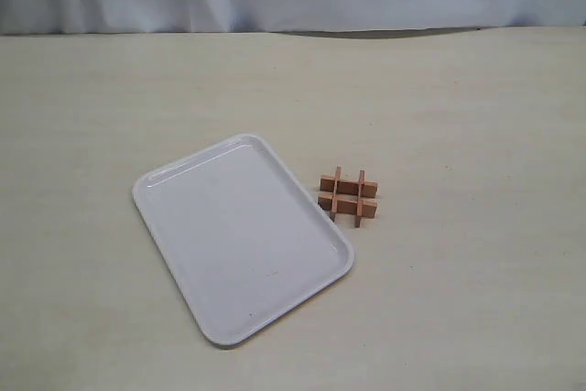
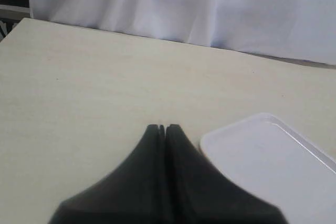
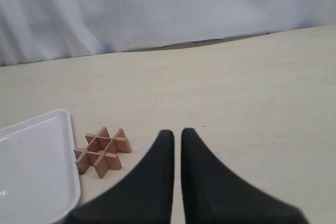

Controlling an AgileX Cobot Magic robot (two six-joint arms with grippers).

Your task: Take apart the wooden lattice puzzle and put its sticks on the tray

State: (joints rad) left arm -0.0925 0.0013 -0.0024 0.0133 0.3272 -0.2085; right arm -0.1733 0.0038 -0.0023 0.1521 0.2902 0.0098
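Exterior view: nothing of the task is done yet. The wooden lattice puzzle (image 1: 348, 197) sits whole, all four sticks interlocked, on the pale table (image 1: 458, 116) just right of centre. It lies just beside the right-hand long edge of the tray (image 1: 243, 235) and does not appear to touch it. The white tray lies at an angle in the lower-left middle of the frame and holds nothing. Every stick remains to be pulled free and carried over, and neither arm shows in this picture, so both seem to be held back from the work area. Left wrist view: the left gripper (image 2: 161, 127) hangs above bare table, its dark jaws pressed together tip to tip and holding nothing. One rounded corner of the tray (image 2: 262, 156) lies just beyond and to one side of the tips, and the puzzle is out of sight. Right wrist view: the right gripper (image 3: 177, 132) is also raised over the table, its jaws drawn close with only a thin slit between them, and empty. The puzzle (image 3: 102, 152) rests ahead and off to the side, next to the tray's rim (image 3: 71, 156), so I judge this arm the better placed to reach it first.
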